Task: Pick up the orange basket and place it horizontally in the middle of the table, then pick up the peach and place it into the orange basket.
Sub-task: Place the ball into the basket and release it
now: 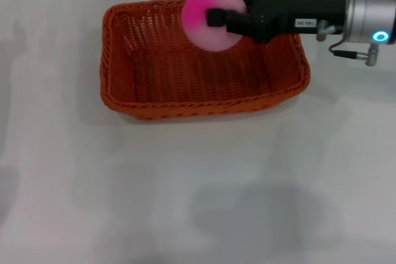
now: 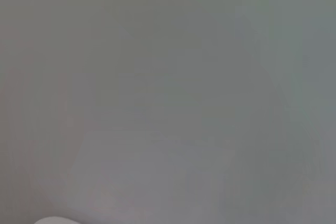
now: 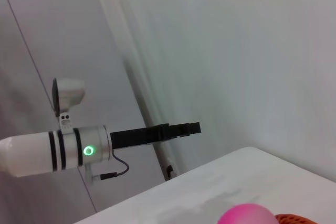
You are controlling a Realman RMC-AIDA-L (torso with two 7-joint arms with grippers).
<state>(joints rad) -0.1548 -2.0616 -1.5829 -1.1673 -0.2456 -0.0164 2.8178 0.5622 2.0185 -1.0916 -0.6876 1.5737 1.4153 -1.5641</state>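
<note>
1. Head view: the orange basket [image 1: 204,60] is seen lying lengthwise across the table [image 1: 198,183], open side up, toward the far middle, so the first half of the task is judged done. The peach [image 1: 210,18] is held by the right gripper [image 1: 218,18], whose fingers are closed on the fruit's side. The arm reaches in from the right, and the fruit is carried over the basket's far rim and interior, apparently so that it can be dropped inside and not beside it. The peach is not yet resting in the basket.

2. Left wrist view: only a plain grey surface is shown; no task thing is seen here.

3. Right wrist view: the top of the peach [image 3: 247,214] and a sliver of the basket [image 3: 294,219] are shown at the edge. The left gripper [image 3: 191,128] is seen farther off, held out level beyond the table edge, idle and holding nothing; how far its fingers are parted cannot be told.
</note>
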